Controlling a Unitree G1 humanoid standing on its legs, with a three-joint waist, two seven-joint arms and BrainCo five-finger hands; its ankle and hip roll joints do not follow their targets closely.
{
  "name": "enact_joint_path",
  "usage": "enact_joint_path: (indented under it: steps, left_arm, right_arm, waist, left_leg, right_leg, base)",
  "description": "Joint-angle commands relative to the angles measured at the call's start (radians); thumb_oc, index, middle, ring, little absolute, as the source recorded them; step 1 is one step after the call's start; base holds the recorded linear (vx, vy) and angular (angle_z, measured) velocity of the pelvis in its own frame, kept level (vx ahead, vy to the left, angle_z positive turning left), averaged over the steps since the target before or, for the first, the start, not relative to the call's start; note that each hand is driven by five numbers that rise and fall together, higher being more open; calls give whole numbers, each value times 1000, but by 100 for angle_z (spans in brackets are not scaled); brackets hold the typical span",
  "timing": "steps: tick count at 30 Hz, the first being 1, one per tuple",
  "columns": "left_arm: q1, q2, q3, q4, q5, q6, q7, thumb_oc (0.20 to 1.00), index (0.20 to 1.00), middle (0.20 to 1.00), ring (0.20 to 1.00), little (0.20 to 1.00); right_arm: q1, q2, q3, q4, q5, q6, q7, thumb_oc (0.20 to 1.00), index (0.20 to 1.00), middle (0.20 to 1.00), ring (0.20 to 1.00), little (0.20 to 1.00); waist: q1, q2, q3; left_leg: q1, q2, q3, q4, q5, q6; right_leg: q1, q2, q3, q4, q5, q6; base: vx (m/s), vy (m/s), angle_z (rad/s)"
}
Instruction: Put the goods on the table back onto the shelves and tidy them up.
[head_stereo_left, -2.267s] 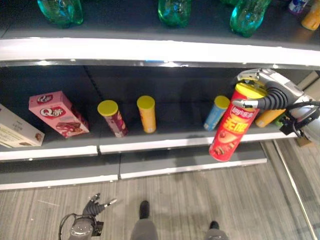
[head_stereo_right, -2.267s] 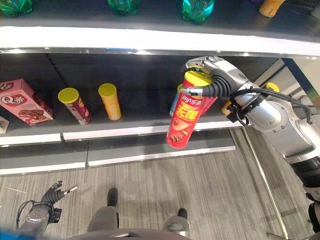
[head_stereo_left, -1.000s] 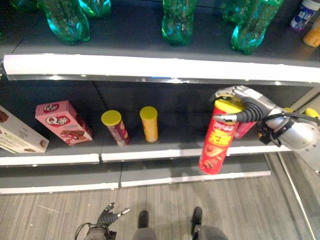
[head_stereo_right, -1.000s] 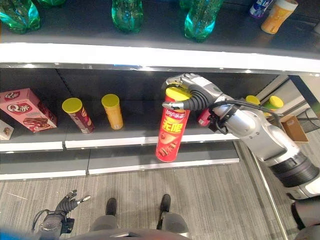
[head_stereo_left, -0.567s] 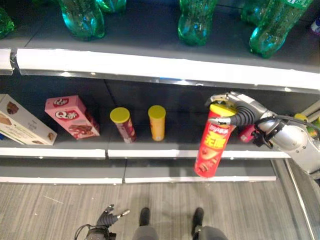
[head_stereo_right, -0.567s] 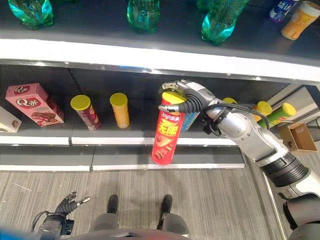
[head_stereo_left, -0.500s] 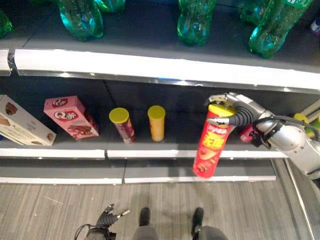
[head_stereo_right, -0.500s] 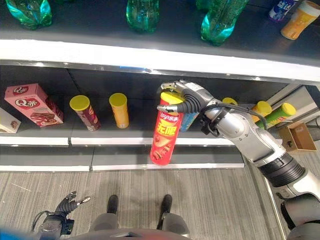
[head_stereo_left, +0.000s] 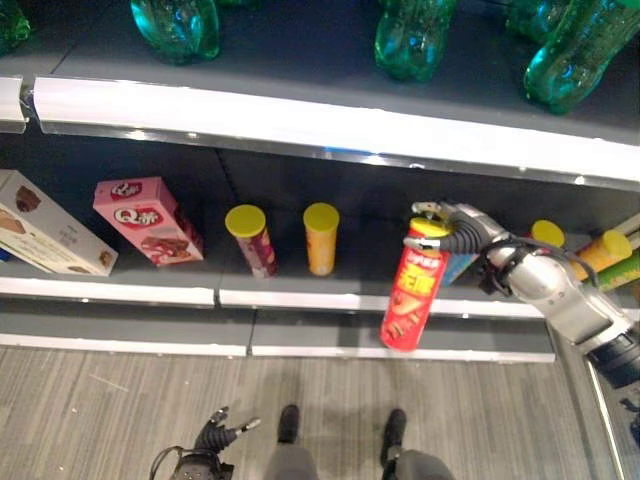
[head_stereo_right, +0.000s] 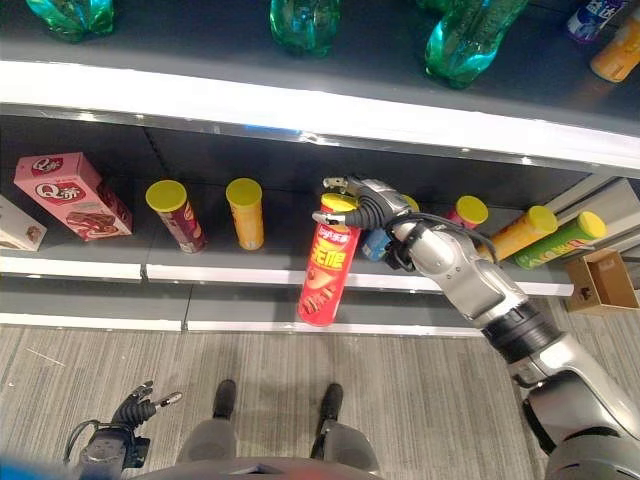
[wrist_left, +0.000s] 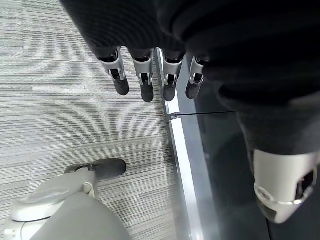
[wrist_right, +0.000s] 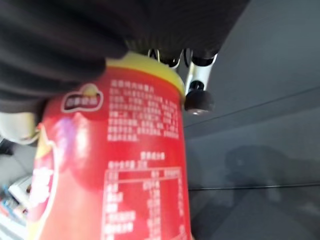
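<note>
The red chip can (head_stereo_right: 325, 272) with the yellow lid hangs in front of the middle shelf's front edge (head_stereo_right: 250, 273), long axis near upright, lid up and its base tipped slightly toward the robot's left, clasped at the lid end by the right hand (head_stereo_right: 360, 207). On the shelf stand a maroon can (head_stereo_left: 254, 241), an orange can (head_stereo_left: 321, 239) and a pink box (head_stereo_left: 146, 220), with green bottles (head_stereo_left: 413, 37) on the shelf above. The right wrist view shows the can's printed side beside a fingertip, while the left wrist view shows the left hand (wrist_left: 150, 75), fingers loosely extended and empty, above the floor (wrist_left: 60, 115).

Green bottles (head_stereo_left: 412, 38) stand on the top shelf (head_stereo_left: 300, 120); the lower shelf (head_stereo_left: 300, 297) carries boxes (head_stereo_left: 145, 218) and cans (head_stereo_left: 322, 237).
</note>
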Motion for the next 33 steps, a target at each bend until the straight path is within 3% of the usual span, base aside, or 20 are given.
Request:
enact_joint_path:
  steps: [1, 16, 23, 33]
  left_arm:
    - [-57, 39, -34, 18, 11, -10, 19, 1000, 1000, 1000, 1000, 1000]
    - [-66, 29, -47, 13, -4, 4, 38, 1000, 1000, 1000, 1000, 1000]
    - [-70, 13, -54, 15, 6, 10, 53, 1000, 1000, 1000, 1000, 1000]
    - [-93, 6, -91, -9, -8, 0, 77, 1000, 1000, 1000, 1000, 1000]
  right_arm:
    - [-146, -22, 2, -3, -61, -10, -71, 200, 200, 200, 200, 200]
    - [-145, 53, -53, 79, -284, 48, -215, 200, 200, 200, 200, 200]
    - [-79, 145, -125, 48, -380, 62, -314, 200, 200, 200, 200, 200]
    - [-105, 199, -119, 102, -460, 82, -412, 200, 200, 200, 200, 200]
  waist:
    - [36, -5, 48]
    - [51, -13, 62]
    - [62, -9, 67]
    - [86, -5, 85]
  left_leg:
    - [38, -1, 24, 3, -92, 15]
    - [26, 8, 5, 6, -90, 17]
    - [25, 7, -4, 9, -94, 22]
    - [13, 8, -20, 14, -92, 22]
  right_leg:
    - [56, -104, -3, 20, -43, 99]
    - [56, -90, -13, 17, -46, 95]
    - [60, -92, -22, 17, -45, 95]
    - [59, -93, -35, 20, -48, 94]
  base:
    - [0, 0, 0]
    - [-9, -3, 1]
    - [-15, 3, 5]
    - [-9, -3, 1]
